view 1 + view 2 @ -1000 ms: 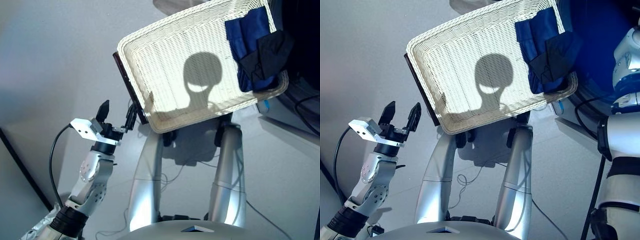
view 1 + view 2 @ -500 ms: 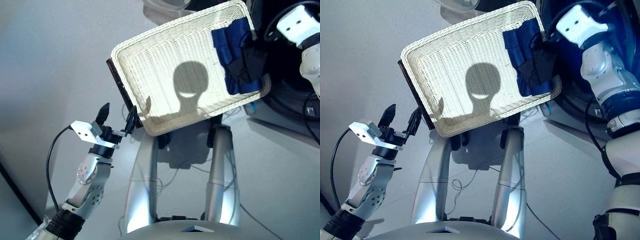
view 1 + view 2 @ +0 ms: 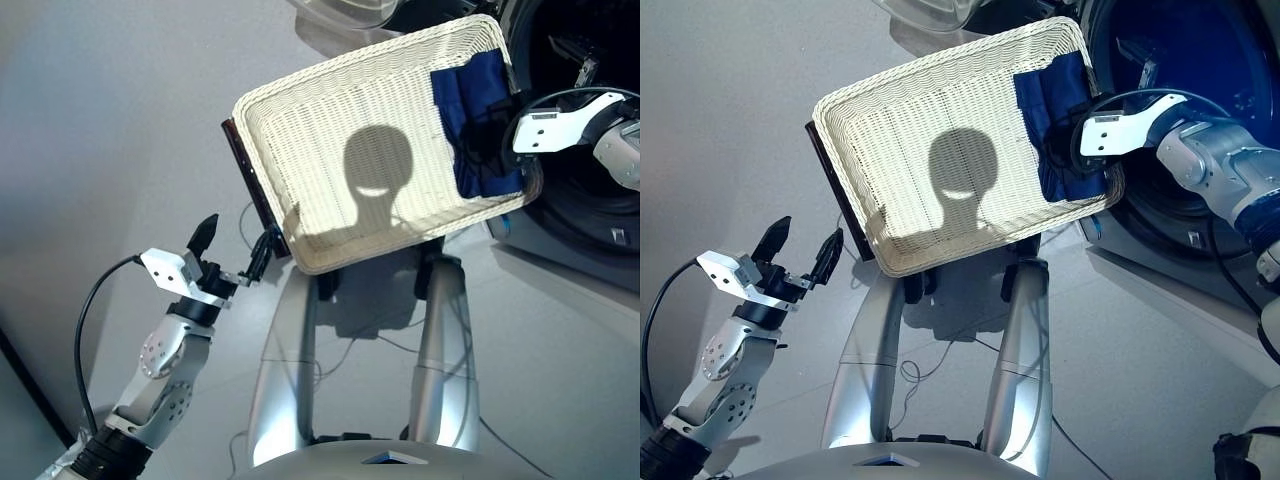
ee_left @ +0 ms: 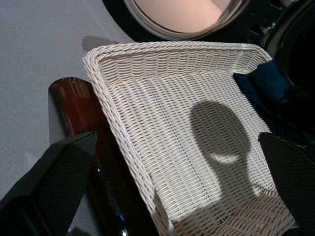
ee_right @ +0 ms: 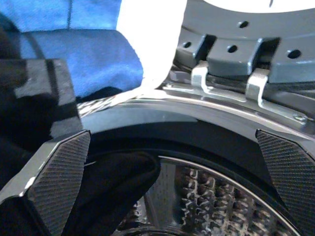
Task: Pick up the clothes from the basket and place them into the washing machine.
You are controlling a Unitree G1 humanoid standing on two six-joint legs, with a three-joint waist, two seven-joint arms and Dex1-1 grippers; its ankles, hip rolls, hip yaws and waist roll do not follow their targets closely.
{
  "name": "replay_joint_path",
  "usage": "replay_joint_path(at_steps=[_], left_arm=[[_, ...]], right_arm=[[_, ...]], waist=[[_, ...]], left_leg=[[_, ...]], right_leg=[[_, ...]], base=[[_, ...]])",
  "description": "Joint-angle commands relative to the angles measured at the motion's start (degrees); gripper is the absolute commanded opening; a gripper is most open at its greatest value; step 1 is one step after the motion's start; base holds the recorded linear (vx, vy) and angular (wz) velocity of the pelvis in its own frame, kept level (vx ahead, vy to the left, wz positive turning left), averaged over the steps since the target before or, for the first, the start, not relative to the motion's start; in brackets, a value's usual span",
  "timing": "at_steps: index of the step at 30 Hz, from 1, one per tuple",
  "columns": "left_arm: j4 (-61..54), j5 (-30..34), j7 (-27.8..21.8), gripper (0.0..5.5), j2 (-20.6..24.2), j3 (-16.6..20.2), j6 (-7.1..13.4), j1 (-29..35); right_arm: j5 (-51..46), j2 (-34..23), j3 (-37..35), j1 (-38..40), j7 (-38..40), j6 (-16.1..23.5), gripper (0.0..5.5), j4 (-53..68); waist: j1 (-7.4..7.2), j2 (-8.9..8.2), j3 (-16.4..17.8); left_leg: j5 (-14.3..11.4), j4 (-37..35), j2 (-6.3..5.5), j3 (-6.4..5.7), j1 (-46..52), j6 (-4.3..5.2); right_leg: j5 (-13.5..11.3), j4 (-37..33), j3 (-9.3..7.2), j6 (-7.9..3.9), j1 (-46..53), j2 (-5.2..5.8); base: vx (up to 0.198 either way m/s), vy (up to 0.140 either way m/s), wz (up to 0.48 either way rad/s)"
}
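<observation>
Since a second ago our right gripper (image 3: 1080,140) has swung in over the machine's opening, beside the black cloth (image 3: 487,150) lying on the navy cloth (image 3: 472,105) at the basket (image 3: 330,150) end nearest the washing machine (image 3: 590,215); fingers spread. Left gripper (image 3: 800,255) hangs open, far off.

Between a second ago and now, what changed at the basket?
The right gripper, out of view a second ago, has come in from the washing machine side and now sits over the machine's opening, beside the black and navy cloths. Both cloths stay in the basket; the left gripper stays open, empty.
</observation>
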State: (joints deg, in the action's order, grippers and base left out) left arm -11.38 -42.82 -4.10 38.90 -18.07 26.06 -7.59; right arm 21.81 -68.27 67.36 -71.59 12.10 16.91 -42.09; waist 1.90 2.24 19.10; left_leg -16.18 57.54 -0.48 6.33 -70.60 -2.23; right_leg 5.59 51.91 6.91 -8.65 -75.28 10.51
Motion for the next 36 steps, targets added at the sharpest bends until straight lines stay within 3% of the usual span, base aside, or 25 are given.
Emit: replay_joint_path(at_steps=[1,8,13,20,21,23,36], left_arm=[[-4.0,1.8,-0.8,5.5,-2.2,3.3,1.8,-3.5],[-3.9,2.0,-1.9,5.5,-2.8,4.7,0.6,-3.7],[-3.5,2.0,-2.4,5.5,-4.3,6.0,-0.6,-3.3],[-3.1,1.2,-3.2,5.5,-6.1,7.2,-2.0,-3.3],[-3.0,1.3,-3.2,5.5,-6.2,7.2,-2.0,-3.2],[-3.2,1.2,-3.4,5.5,-6.1,7.2,-2.2,-3.0],[-3.5,0.7,-2.1,5.5,-7.5,8.8,-2.4,-2.9]], right_arm=[[2.4,-3.6,1.7,-4.3,-0.7,-1.6,5.5,-2.2],[8.4,-1.4,7.0,-6.4,-6.1,-3.2,5.5,-8.6],[8.6,2.4,4.9,-6.3,-9.5,-5.9,5.5,-15.2],[6.8,3.0,3.1,-5.9,-11.5,-6.7,5.5,-14.7],[6.7,3.1,3.0,-5.9,-11.8,-6.7,4.64,-14.4],[6.4,3.7,2.6,-6.0,-12.2,-7.1,0.0,-14.2],[6.2,7.6,-3.8,-6.2,-8.6,-10.1,0.0,-17.2]], waist=[[0.85,-0.18,-2.7],[1.34,-0.07,-2.3],[1.69,0.17,-1.8],[1.56,0.23,-1.0],[1.54,0.22,-0.9],[1.53,0.27,-0.6],[1.38,0.49,0.1]], left_leg=[[4.8,-7.1,-1.1,1.25,0.3,1.92],[4.7,-7.4,-0.93,1.15,0.7,2.04],[5.0,-7.8,-0.89,1.34,1.0,2.03],[4.9,-7.8,-0.79,1.43,1.2,1.84],[4.9,-7.9,-0.79,1.46,1.2,1.83],[4.9,-8.0,-0.74,1.59,1.3,1.79],[5.2,-8.3,-0.84,1.87,1.2,1.59]], right_leg=[[2.9,0.0,-5.82,5.07,2.6,-0.33],[2.9,-0.3,-5.88,5.22,2.8,-0.15],[2.6,-0.7,-6.02,5.41,3.1,-0.14],[2.5,-1.0,-5.83,5.56,3.3,-0.49],[2.5,-1.0,-5.8,5.58,3.3,-0.54],[2.4,-1.2,-5.72,5.56,3.3,-0.61],[2.1,-1.4,-5.92,5.66,3.3,-0.56]], base=[[0.0,0.0,0.0],[0.0,0.0,0.0],[0.0,0.0,0.0],[0.0,0.0,0.0],[0.0,0.0,0.0],[0.0,0.0,0.0],[0.0,0.0,0.0]])
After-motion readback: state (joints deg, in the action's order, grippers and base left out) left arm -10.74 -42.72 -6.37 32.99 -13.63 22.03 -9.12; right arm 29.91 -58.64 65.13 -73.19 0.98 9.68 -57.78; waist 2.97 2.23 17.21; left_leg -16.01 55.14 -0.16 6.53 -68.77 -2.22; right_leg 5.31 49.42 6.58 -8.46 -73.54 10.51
